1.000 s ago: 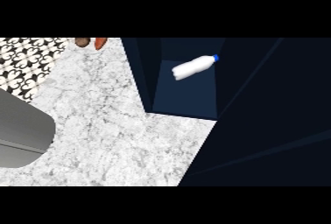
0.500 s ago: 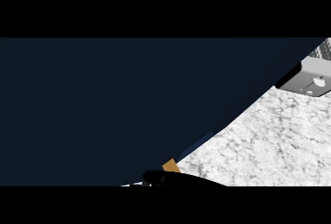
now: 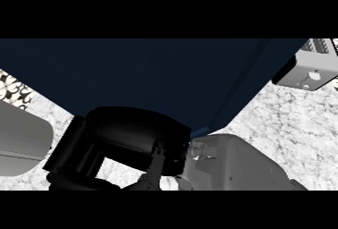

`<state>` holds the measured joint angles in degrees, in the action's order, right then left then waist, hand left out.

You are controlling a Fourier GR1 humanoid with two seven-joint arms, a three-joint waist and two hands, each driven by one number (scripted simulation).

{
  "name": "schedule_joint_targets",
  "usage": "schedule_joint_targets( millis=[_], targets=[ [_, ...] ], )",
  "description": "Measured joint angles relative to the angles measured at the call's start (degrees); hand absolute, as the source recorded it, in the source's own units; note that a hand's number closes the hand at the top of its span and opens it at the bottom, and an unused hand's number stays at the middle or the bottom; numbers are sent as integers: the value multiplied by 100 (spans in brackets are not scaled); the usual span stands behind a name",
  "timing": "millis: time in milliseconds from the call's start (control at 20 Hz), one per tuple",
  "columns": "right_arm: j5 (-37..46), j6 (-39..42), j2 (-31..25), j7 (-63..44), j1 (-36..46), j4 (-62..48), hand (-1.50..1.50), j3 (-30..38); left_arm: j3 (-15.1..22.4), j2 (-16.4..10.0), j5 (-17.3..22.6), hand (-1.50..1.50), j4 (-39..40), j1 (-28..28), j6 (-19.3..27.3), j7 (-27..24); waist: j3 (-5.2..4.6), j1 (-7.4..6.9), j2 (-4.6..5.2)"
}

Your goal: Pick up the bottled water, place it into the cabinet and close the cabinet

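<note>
Head view shows my right hand [image 3: 128, 141] as a big black mass low in the middle, close under the camera; whether it is spread or closed I cannot tell. My forearm [image 3: 241, 167] goes from it to the lower right. Just above the hand the dark blue cabinet [image 3: 152, 76] panel fills the upper part. The marble counter [image 3: 297, 120] lies at the right, with a grey box [image 3: 307, 74] at the top right. At the left edge is a rounded grey thing [image 3: 20, 138]. The bottle I cannot see.
</note>
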<state>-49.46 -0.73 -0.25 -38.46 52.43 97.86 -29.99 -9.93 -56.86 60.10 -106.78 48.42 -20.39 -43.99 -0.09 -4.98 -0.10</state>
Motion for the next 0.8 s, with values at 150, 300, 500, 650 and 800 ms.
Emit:
schedule_joint_targets(
  millis=[150,300,500,650,800],
  targets=[
    [-292,92,14,27,111,-464,150,209,-178,201,-91,-150,5,256,-142,14,7,114,1],
    [-413,322,-9,114,133,-959,150,400,-296,468,-261,-150,-66,495,-246,21,12,182,3],
    [-474,839,-189,215,-31,-1454,150,745,-547,713,-346,-150,-57,692,-406,126,12,268,9],
    [-393,1057,-257,343,-80,-1778,150,967,-704,852,-335,-150,-111,705,-444,287,12,324,12],
    [-158,1318,-276,727,-110,-2277,150,1173,-803,949,-332,-150,-30,638,-578,406,10,336,21]
  ],
)
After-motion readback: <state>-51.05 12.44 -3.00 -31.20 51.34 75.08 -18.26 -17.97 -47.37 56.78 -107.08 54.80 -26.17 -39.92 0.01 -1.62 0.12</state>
